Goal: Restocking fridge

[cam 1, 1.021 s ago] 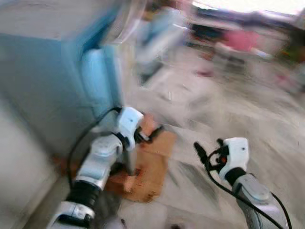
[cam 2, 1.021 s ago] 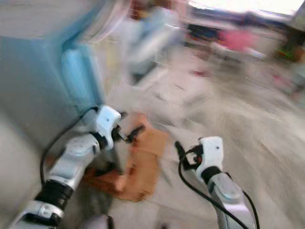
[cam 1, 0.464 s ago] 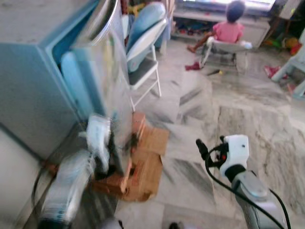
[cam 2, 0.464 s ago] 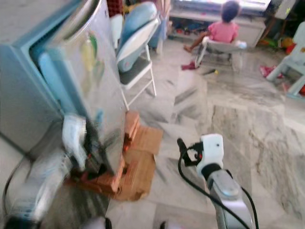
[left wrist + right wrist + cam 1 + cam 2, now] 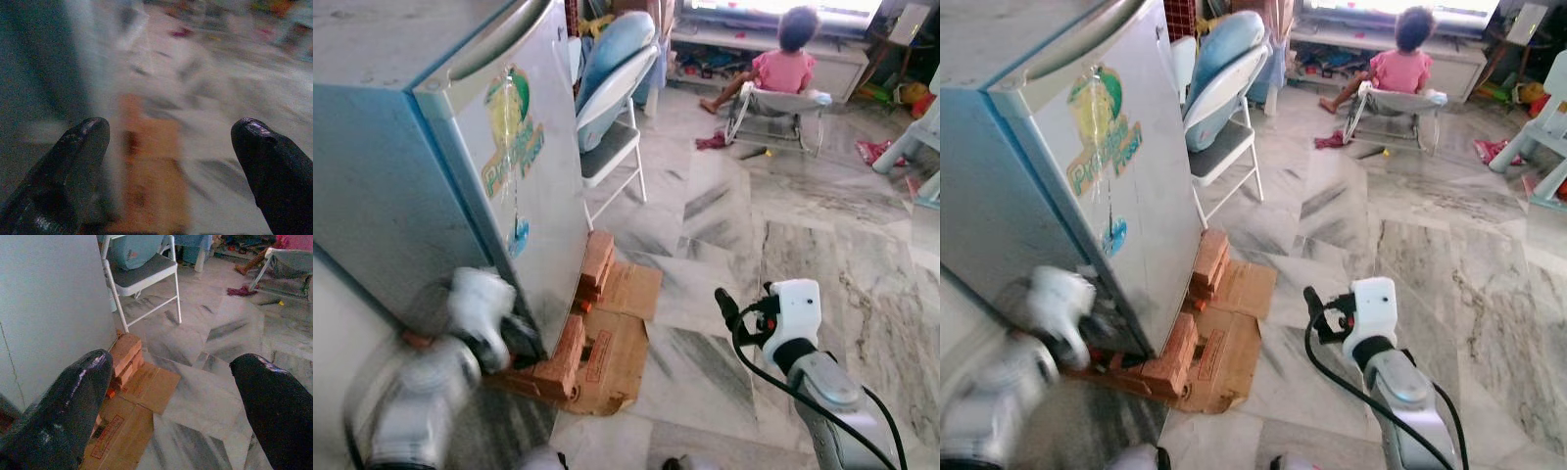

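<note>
Your left gripper (image 5: 168, 147) is blurred, low at the fridge (image 5: 509, 176) door's bottom corner; its fingers (image 5: 73, 161) are spread wide with nothing between them, and beyond them lie the bricks (image 5: 563, 352) and flattened cardboard (image 5: 617, 343) under the fridge. Your right gripper (image 5: 171, 396) hovers over the marble floor (image 5: 783, 245), its fingers likewise parted and empty. Ahead of them stand the closed fridge and a folding chair (image 5: 1224, 98); a person (image 5: 783, 59) sits far off.
</note>
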